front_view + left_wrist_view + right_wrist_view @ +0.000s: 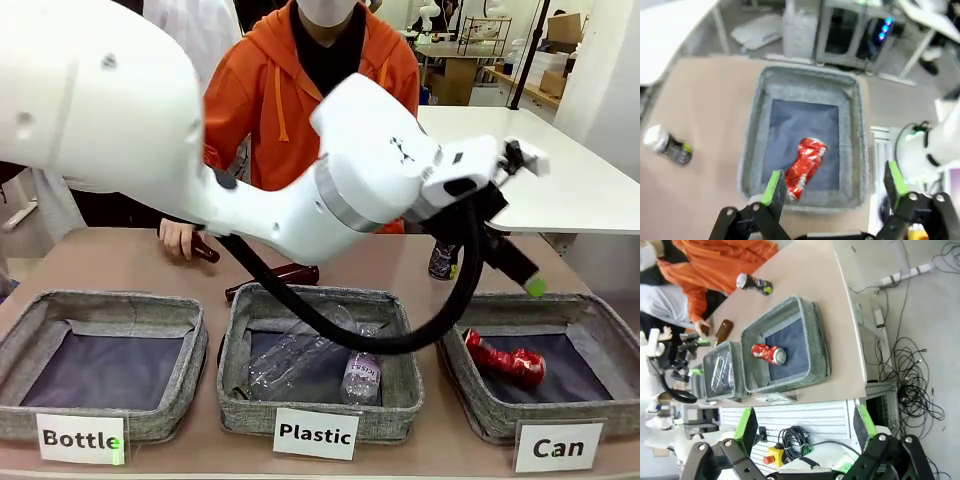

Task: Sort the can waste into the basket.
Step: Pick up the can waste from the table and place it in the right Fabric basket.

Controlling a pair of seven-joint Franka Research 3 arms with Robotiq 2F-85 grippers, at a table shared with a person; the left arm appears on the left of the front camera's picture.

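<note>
Below the spread left tool point(835, 182), crushed red can point(806, 167) lying inside the basket point(807, 79)

The crushed can point(805, 167) is shiny red with a silver end. The other can point(669, 146) is black with a silver top and a yellow-green mark. The basket point(752, 150) is a mottled grey weave with a dark blue-grey lining; its card point(557, 447) is white with black print. The table point(700, 100) is pale brown. The left gripper point(835, 182) and right gripper point(805, 422) are black with bright green pads. The arm point(300, 200) is white, the hoodie point(250, 90) orange, the bottle point(280, 277) dark brown.
</note>
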